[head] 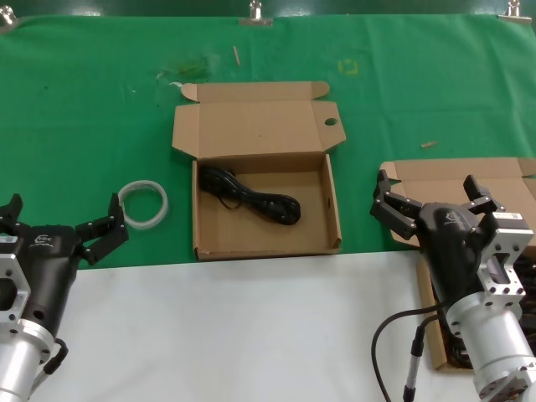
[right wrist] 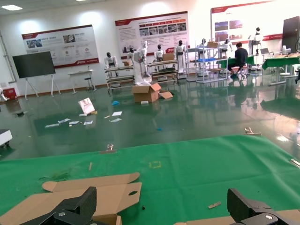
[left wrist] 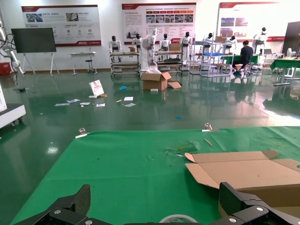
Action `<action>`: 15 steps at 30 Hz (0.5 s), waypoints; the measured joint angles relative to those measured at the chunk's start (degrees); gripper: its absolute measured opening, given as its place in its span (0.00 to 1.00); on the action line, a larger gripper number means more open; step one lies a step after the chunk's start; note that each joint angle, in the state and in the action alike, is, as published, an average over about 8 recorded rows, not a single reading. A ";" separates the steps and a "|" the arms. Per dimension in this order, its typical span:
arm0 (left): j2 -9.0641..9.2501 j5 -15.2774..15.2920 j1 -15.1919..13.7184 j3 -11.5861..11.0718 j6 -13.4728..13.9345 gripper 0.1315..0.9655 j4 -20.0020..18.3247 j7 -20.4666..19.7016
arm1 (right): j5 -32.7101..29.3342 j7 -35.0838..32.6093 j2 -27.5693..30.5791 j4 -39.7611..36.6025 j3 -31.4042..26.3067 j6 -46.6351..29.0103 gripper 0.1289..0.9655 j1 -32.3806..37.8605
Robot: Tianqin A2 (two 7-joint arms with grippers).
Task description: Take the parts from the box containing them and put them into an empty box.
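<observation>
With both arms hanging free, the right end effector [head: 427,197] hovers over the plain-lidded box [head: 435,177], which lies to the right of the oval-holed box [head: 198,209]. Its fingers are spread wide and hold nothing. The left end effector [head: 63,219] waits to the left of the oval-holed box, just beside a white tape ring [head: 144,203], equally wide open and empty.

One coiled black cord [head: 251,199] already lies inside the oval-holed box, so the transfer looks partly done and a fresh pick seems to be the step in hand. The next move probably calls for the right arm to drop into the plain-lidded box and close around a coil's thick middle, not a loose strand.

The head view alone shows both trays' floors, though the right arm hides most of the plain-lidded box. The right wrist view shows its spread fingers [right wrist: 75,208] and the holed lid [right wrist: 93,199] beyond them, but no cord. The left wrist view adds only a sliver of the tape ring on the green surface [left wrist: 117,173].
</observation>
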 joint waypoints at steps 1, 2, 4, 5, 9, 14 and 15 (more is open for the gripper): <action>0.00 0.00 0.00 0.00 0.00 1.00 0.00 0.00 | 0.00 0.00 0.00 0.00 0.00 0.00 1.00 0.00; 0.00 0.00 0.00 0.00 0.00 1.00 0.00 0.00 | 0.00 0.00 0.00 0.00 0.00 0.00 1.00 0.00; 0.00 0.00 0.00 0.00 0.00 1.00 0.00 0.00 | 0.00 0.00 0.00 0.00 0.00 0.00 1.00 0.00; 0.00 0.00 0.00 0.00 0.00 1.00 0.00 0.00 | 0.00 0.00 0.00 0.00 0.00 0.00 1.00 0.00; 0.00 0.00 0.00 0.00 0.00 1.00 0.00 0.00 | 0.00 0.00 0.00 0.00 0.00 0.00 1.00 0.00; 0.00 0.00 0.00 0.00 0.00 1.00 0.00 0.00 | 0.00 0.00 0.00 0.00 0.00 0.00 1.00 0.00; 0.00 0.00 0.00 0.00 0.00 1.00 0.00 0.00 | 0.00 0.00 0.00 0.00 0.00 0.00 1.00 0.00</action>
